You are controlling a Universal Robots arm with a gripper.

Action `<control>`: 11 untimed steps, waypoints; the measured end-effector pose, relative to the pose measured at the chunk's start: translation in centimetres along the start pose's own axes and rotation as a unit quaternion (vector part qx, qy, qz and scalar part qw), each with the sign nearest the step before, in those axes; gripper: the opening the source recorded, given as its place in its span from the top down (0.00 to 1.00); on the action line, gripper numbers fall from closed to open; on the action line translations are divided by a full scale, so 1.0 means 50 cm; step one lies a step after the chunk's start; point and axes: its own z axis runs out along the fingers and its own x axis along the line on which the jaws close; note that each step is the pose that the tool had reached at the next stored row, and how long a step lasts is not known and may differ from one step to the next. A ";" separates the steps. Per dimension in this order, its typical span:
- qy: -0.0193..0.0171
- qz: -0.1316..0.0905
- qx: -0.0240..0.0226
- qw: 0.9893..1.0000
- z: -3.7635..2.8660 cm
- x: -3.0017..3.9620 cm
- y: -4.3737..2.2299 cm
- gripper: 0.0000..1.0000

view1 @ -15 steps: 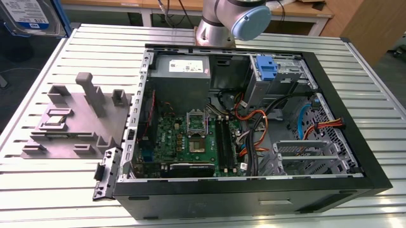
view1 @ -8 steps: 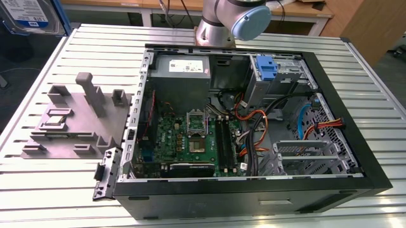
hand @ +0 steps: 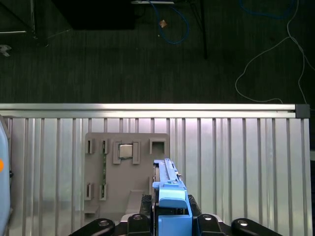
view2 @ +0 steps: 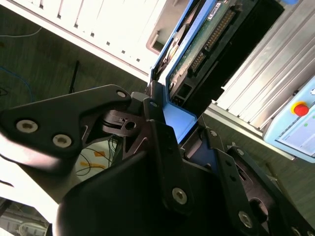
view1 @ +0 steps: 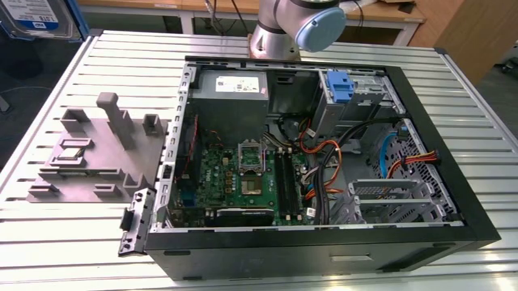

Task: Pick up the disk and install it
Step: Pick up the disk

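Disk point(hand: 169, 189) hangs over the ribbed tabletop point(hand: 236, 162), pinched between the fingers point(hand: 145, 204) across its blue carrier bracket point(view2: 178, 119); likely rigid, weighty, shock-sensitive; the frame's sides suit gripping, not the bare circuit board point(view2: 206, 44).

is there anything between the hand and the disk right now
Nothing. In both wrist views the hand is clamped straight onto the disk, with no gap or object between them.
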 end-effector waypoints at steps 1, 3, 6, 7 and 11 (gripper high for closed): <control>0.000 0.000 0.000 1.000 0.000 0.000 0.000 0.63; 0.000 0.000 0.000 1.000 0.000 0.002 0.000 0.63; 0.000 0.000 0.000 1.000 0.000 0.006 0.000 0.63; 0.000 0.000 0.000 1.000 0.000 0.008 0.000 0.63; 0.000 0.000 0.000 1.000 -0.001 0.013 0.000 0.63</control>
